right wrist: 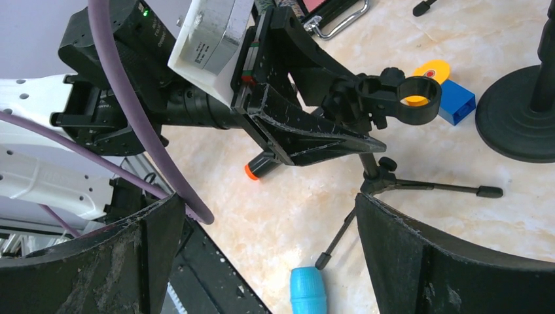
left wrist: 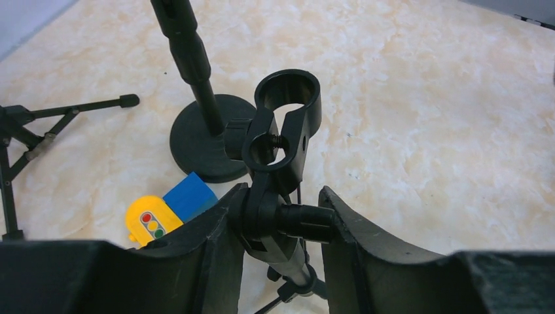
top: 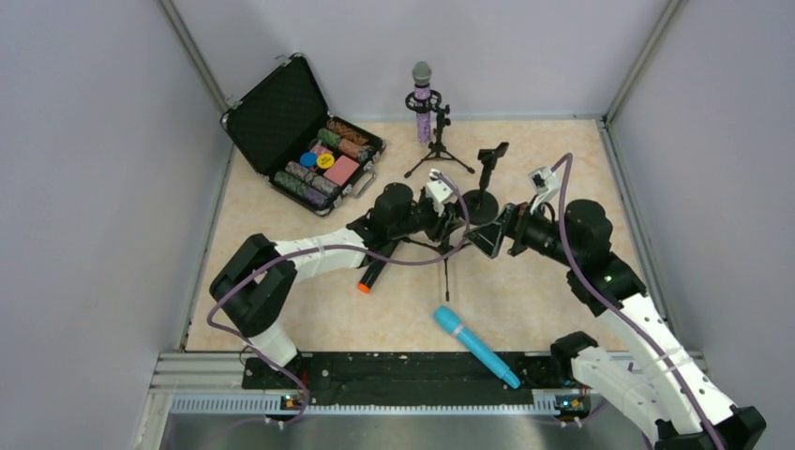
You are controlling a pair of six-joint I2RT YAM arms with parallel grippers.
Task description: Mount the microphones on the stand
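Observation:
My left gripper [left wrist: 281,199] is shut on the pivot joint and knob just under the empty ring clip [left wrist: 288,98] of a small black tripod stand [top: 446,246] at mid-table. My right gripper [right wrist: 268,203] hovers open just right of it, holding nothing. The black microphone with an orange end [top: 372,275] lies on the table under the left arm. Near the front edge lies the light-blue microphone [top: 475,345]. The glittery purple microphone [top: 423,103] stands upright in a second tripod stand [top: 436,155] at the back.
A round-base stand [top: 483,202] with an empty clip rises just behind the grippers. A yellow traffic-light block [left wrist: 154,219] and a blue block [left wrist: 190,196] lie beside its base. An open black case [top: 300,131] of poker chips sits at the back left. Walls enclose the table.

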